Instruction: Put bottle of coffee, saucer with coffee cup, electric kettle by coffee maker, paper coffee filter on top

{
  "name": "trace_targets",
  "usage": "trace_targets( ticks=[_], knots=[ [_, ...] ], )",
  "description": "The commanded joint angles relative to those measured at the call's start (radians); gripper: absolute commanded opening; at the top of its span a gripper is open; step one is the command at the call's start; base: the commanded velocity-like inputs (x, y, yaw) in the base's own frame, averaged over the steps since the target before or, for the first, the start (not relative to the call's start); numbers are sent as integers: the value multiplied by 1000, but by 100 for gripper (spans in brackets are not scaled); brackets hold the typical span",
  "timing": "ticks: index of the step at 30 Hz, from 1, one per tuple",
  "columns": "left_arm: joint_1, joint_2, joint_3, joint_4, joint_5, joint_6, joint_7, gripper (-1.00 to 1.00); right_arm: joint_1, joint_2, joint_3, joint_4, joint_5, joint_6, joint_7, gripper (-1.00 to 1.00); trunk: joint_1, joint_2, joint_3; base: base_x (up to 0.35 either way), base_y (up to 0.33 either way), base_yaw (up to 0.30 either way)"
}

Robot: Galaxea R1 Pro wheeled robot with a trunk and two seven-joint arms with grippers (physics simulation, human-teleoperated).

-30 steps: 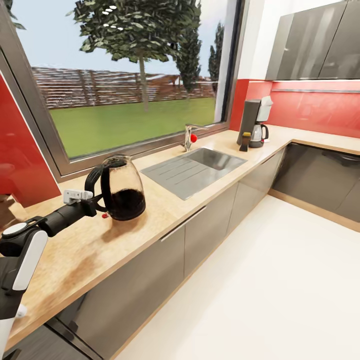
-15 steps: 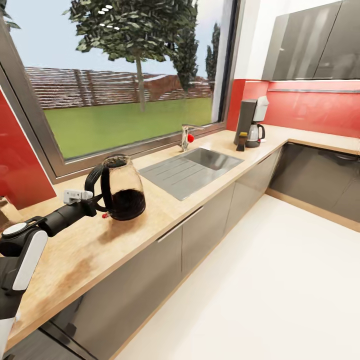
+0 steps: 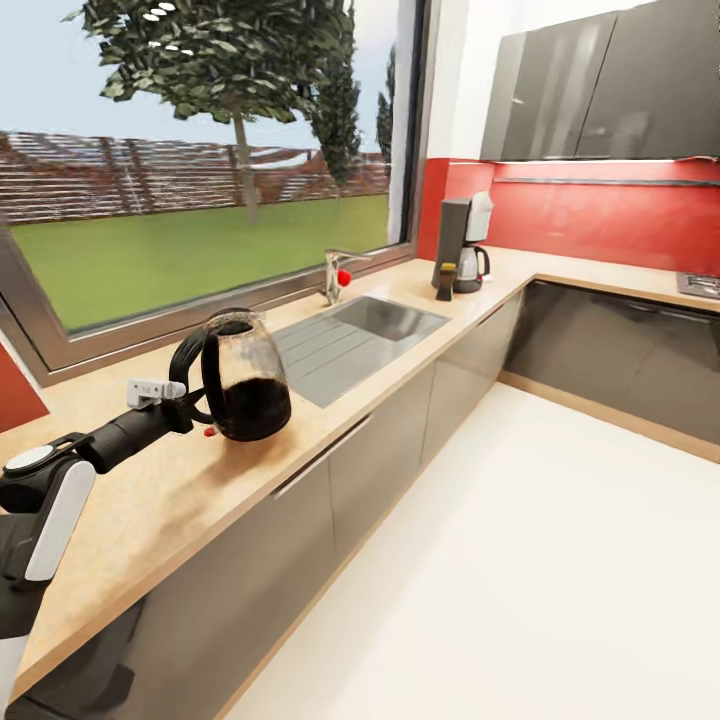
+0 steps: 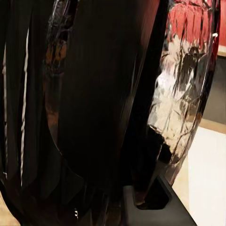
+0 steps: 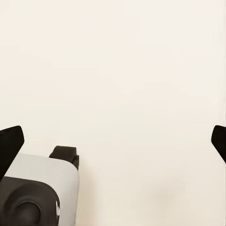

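Kettle in carry: the left hand (image 3: pixel 190 410) grips the kettle (image 3: pixel 240 375) by its loop handle, on the way to the coffee maker (image 3: pixel 462 243).

Head view: the kettle stands upright, long axis vertical, handle turned toward the arm, over the near stretch of the surface (image 3: pixel 180 490) close to its front edge; whether it touches, I cannot tell. The coffee maker sits far off near the surface's inner corner, past the sink (image 3: pixel 350 335), with the coffee bottle (image 3: pixel 445 282) just beside it. My guess is the next move calls for travelling along the front edge, then setting the kettle beside the machine. Left wrist view: the kettle's dark glossy wall sits right up close. Right wrist view: the right hand (image 5: pixel 113 141) is spread wide over pale floor (image 5: pixel 122 70), holding nothing.
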Motion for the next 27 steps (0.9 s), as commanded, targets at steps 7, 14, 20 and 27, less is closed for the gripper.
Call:
trace_targets(
  ticks=[7,14,20,27],
  knots=[
    [-1,0,1,-1,11,9,-2,-100,-1,1,-7,1,9,-4,8,100,0,-1,-1,226,-197,-112],
    [-1,0,1,-1,11,9,-2,-100,-1,1,-7,1,8,-4,8,100,0,-1,-1,101,-94,-253],
    [-1,0,1,-1,11,9,-2,-100,-1,1,-7,1,8,-4,8,100,0,-1,-1,9,-9,-260],
    [-2,0,1,-1,11,9,-2,-100,-1,1,-7,1,8,-4,8,100,0,-1,-1,129,-96,-208]
  ],
)
